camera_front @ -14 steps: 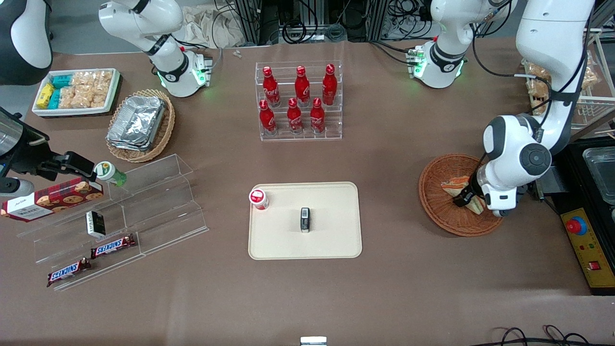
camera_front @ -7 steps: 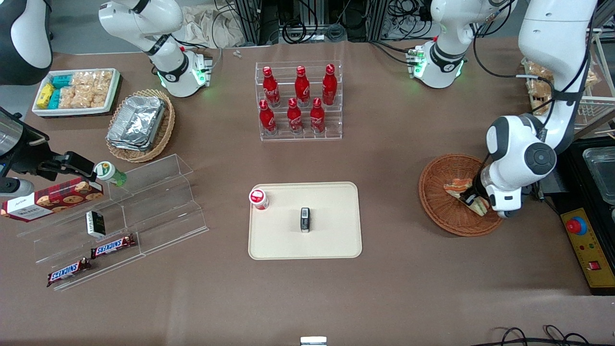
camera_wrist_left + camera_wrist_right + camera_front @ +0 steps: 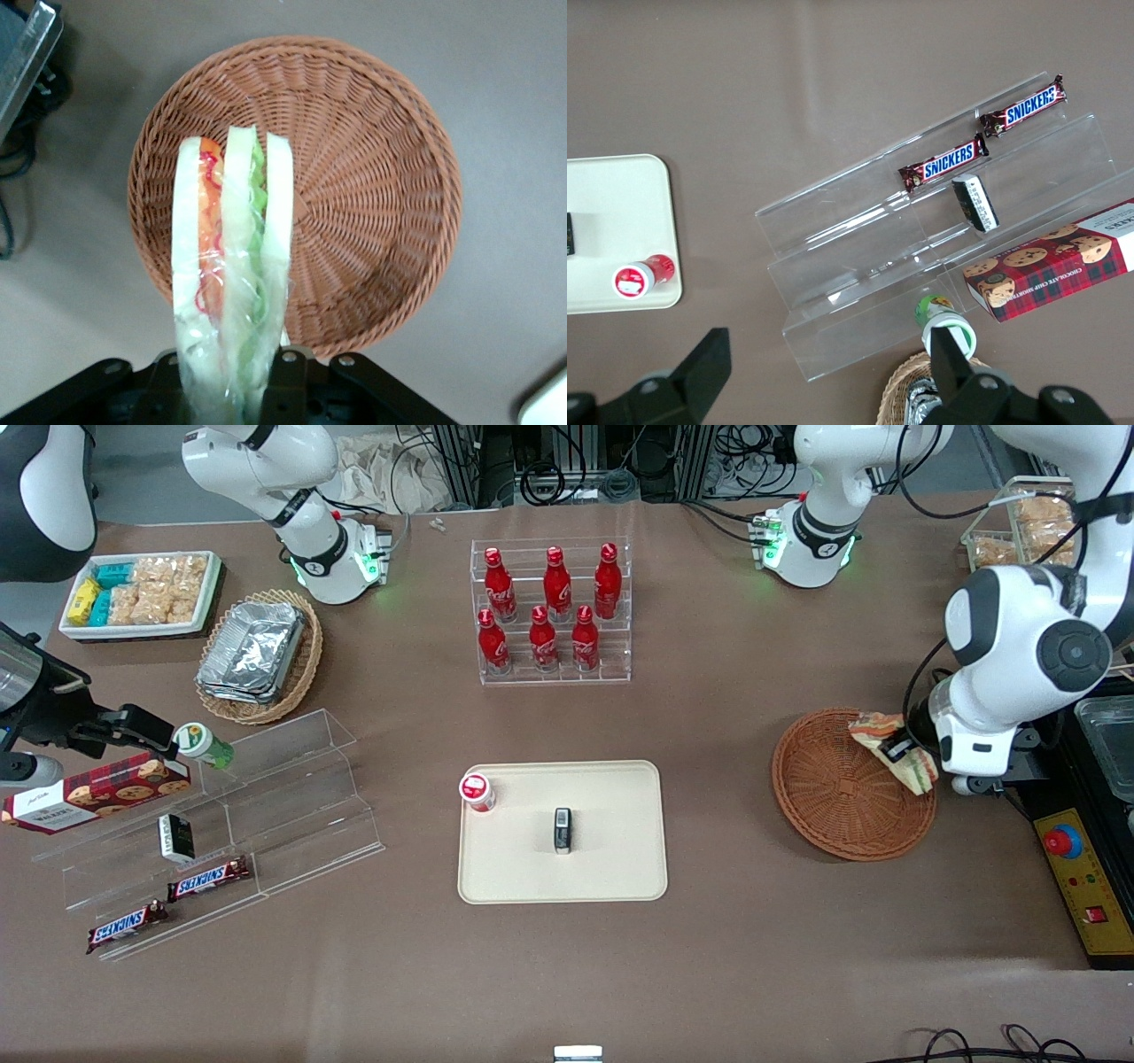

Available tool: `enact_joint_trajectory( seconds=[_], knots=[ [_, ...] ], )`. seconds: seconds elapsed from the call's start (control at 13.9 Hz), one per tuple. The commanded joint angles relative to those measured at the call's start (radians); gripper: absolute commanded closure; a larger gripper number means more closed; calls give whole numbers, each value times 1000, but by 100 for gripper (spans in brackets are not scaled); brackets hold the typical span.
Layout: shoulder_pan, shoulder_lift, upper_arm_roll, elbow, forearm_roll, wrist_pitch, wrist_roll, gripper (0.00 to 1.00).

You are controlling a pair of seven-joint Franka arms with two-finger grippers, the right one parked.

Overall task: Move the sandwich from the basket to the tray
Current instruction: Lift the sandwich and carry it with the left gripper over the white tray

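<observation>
**A:** Where is your gripper right now, and what is it doing?

**B:** My gripper (image 3: 902, 755) is up in the air above the rim of the basket (image 3: 842, 797), on the edge toward my own end of the bench (image 3: 762, 957). It is clamped on the sandwich (image 3: 889, 746), one finger on each bread face. In my wrist view the sandwich (image 3: 232, 274) stands up out of the gripper (image 3: 232, 394) with its cut edge showing: three pale bread slices, orange-red filling in one gap and green in the other, all under clear wrap.

**A:** Is the sandwich touching the basket?

**B:** No. It hangs clear above it. From my wrist camera the basket (image 3: 372, 204) lies below with its woven floor bare.

**A:** And the tray?

**B:** The tray (image 3: 611, 868) sits flat on the bench, well apart from the basket, toward the parked arm's end from it. Two things are on it: a small red bottle with a red-and-white cap (image 3: 477, 792) at the corner farther from the front camera, and a small dark upright packet (image 3: 563, 830) near the middle.

**A:** Anything else nearby?

**B:** A clear rack of red bottles (image 3: 551, 611) stands farther from the front camera than the tray. Toward the parked arm's end there is a clear stepped display (image 3: 266, 806) with two Snickers bars (image 3: 208, 880) and a tan wicker basket with foil containers (image 3: 257, 654).
</observation>
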Motion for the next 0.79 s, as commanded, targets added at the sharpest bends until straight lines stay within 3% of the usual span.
enact_joint_trajectory(
  seconds=[0.0,0.36,0.72],
  knots=[
    [-36,10,-60,47,-8,-43,78,100],
    [-36,43,-242,153,-12,-112,251,100],
    [-41,155,-358,256,-12,-74,246,100]
  ],
)
